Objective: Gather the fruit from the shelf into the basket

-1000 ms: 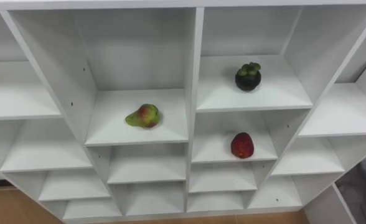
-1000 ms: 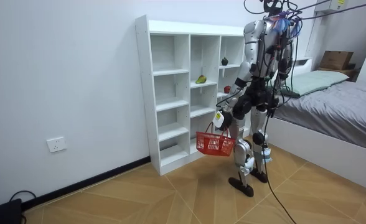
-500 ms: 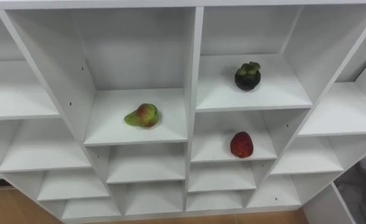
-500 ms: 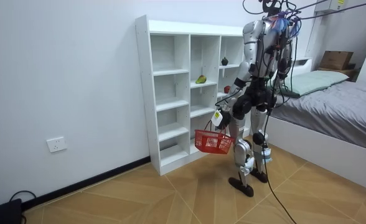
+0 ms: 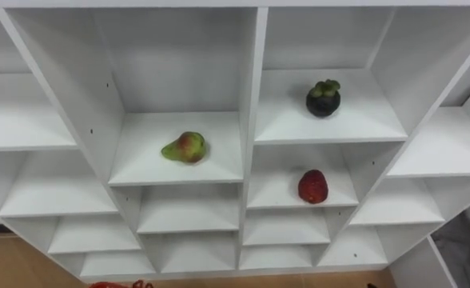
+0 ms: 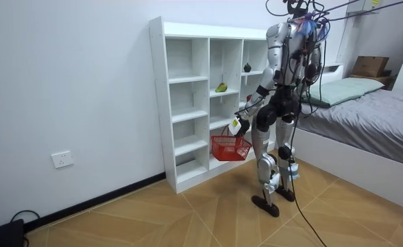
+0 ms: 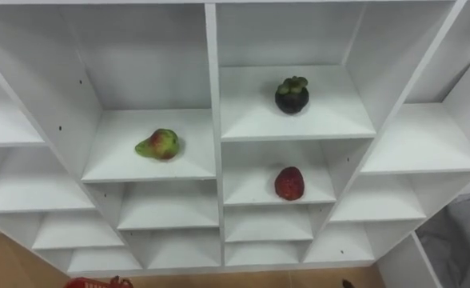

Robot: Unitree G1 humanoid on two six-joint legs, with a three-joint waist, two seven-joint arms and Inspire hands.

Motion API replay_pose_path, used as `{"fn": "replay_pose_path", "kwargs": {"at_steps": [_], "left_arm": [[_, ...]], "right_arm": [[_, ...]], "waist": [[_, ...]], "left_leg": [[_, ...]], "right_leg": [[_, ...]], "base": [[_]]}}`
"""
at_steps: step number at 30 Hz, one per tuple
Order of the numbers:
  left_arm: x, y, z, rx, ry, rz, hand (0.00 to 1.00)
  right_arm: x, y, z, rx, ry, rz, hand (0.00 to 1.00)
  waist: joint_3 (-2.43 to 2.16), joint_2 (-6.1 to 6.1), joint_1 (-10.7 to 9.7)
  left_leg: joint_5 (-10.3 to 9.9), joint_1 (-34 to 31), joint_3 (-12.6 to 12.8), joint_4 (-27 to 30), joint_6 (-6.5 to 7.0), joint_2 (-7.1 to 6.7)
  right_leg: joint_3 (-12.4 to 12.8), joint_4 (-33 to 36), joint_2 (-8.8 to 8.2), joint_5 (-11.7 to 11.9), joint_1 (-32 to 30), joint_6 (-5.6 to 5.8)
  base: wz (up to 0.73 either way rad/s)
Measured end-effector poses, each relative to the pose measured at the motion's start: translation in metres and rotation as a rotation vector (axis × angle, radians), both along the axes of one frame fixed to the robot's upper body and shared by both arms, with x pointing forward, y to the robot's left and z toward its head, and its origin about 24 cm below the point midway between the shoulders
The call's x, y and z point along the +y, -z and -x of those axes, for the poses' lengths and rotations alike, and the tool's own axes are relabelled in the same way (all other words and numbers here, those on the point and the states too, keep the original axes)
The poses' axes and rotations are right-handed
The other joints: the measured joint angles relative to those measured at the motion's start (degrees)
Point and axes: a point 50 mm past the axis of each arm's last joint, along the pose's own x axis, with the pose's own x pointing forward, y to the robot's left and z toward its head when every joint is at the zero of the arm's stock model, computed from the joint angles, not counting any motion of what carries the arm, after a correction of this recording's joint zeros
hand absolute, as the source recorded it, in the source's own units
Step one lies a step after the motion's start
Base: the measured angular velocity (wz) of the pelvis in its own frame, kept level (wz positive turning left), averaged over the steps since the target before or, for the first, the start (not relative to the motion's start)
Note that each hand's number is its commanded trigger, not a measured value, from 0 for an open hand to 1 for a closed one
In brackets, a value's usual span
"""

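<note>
The left hand, mid-frame in the room view, is clenched on the handle of the red basket, which hangs before the closet. None of the fruit is collected yet: the pear lies left of centre, the mangosteen at the upper right, and the red fruit one shelf beneath it. To do this well, the basket should probably be held level, close under a shelf's front edge, with one fruit taken at a time, gripped round its body so that it cannot roll back.
</note>
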Motion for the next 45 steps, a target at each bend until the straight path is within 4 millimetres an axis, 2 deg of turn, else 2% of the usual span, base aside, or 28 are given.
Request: {"fn": "replay_pose_path", "kwargs": {"at_steps": [7, 10, 12, 15, 21, 30, 34, 39, 45], "left_arm": [[-0.001, 0.0, -0.001, -0.003, 0.014, 0.027, 1.0], [-0.002, -0.001, -0.003, -0.015, 0.004, 0.038, 1.0], [-0.001, -0.001, -0.004, -0.022, 0.006, 0.037, 1.0], [-0.001, -0.001, -0.003, -0.022, 0.008, 0.042, 1.0], [-0.002, -0.003, -0.006, -0.05, 0.016, 0.042, 1.0], [-0.003, -0.002, -0.003, -0.047, 0.024, 0.059, 1.0], [-0.004, -0.001, -0.001, -0.037, 0.016, 0.067, 1.0], [-0.004, 0.0, 0.0, -0.03, 0.013, 0.072, 1.0], [-0.003, 0.0, 0.0, -0.03, 0.012, 0.069, 1.0]], "right_arm": [[0.012, -0.031, -0.034, -0.213, -0.1, 0.007, 0.0], [0.017, -0.051, -0.046, -0.329, -0.13, 0.009, 0.0], [0.022, -0.074, -0.061, -0.451, -0.16, 0.015, 0.0], [0.026, -0.096, -0.07, -0.558, -0.187, 0.027, 0.0], [0.033, -0.13, -0.082, -0.733, -0.234, 0.071, 0.0], [0.032, -0.148, -0.083, -0.795, -0.28, 0.182, 0.0], [0.032, -0.155, -0.084, -0.82, -0.3, 0.217, 0.0], [0.041, -0.194, -0.094, -1.032, -0.317, 0.254, 0.0], [0.042, -0.202, -0.098, -1.082, -0.303, 0.268, 0.0]], "waist": [[-0.01, 0.19, 0.4], [-0.17, 0.31, 0.88], [-0.27, 0.24, 0.64], [-0.09, 0.46, 0.66], [-0.07, 0.74, 0.67], [-0.27, 2.12, 0.71], [-0.23, 2.09, 0.94], [-0.19, 1.61, 1.04], [-0.27, 1.5, 1.09]], "left_leg": [[0.0, -0.11, -0.14, 0.03, 0.0, -0.04], [-0.01, -0.43, -0.14, 0.04, 0.0, -0.01], [0.01, -1.22, -0.12, 0.13, 0.01, -0.04], [0.01, -1.19, 0.11, 0.24, 0.01, -0.07], [0.01, -1.92, 0.39, 0.54, 0.01, -0.06], [0.02, -1.99, 0.49, 0.52, 0.0, -0.02], [0.05, -2.18, 0.8, 0.5, -0.01, 0.01], [0.05, -2.09, 0.91, 0.4, 0.0, 0.03], [0.05, -2.1, 0.9, 0.32, 0.0, 0.02]], "right_leg": [[-0.03, 0.4, 0.07, 0.02, 0.01, -0.02], [-0.03, 0.87, 0.07, 0.02, -0.92, -0.02], [0.01, 0.94, 0.04, 0.09, -1.34, -0.04], [0.06, 1.01, 0.06, 0.1, -1.32, -0.04], [0.32, 1.01, 0.07, 0.19, -2.06, -0.03], [0.48, 1.37, 0.13, 0.22, -2.31, -0.06], [1.39, 1.93, 0.29, 0.22, -3.05, -0.06], [1.73, 1.92, 0.4, 0.25, -3.07, -0.07], [1.73, 1.88, 0.39, 0.28, -3.11, -0.05]], "base": [[0.0], [0.0], [-0.03], [0.0], [-0.01], [0.0], [-0.1], [-0.01], [0.0]]}}
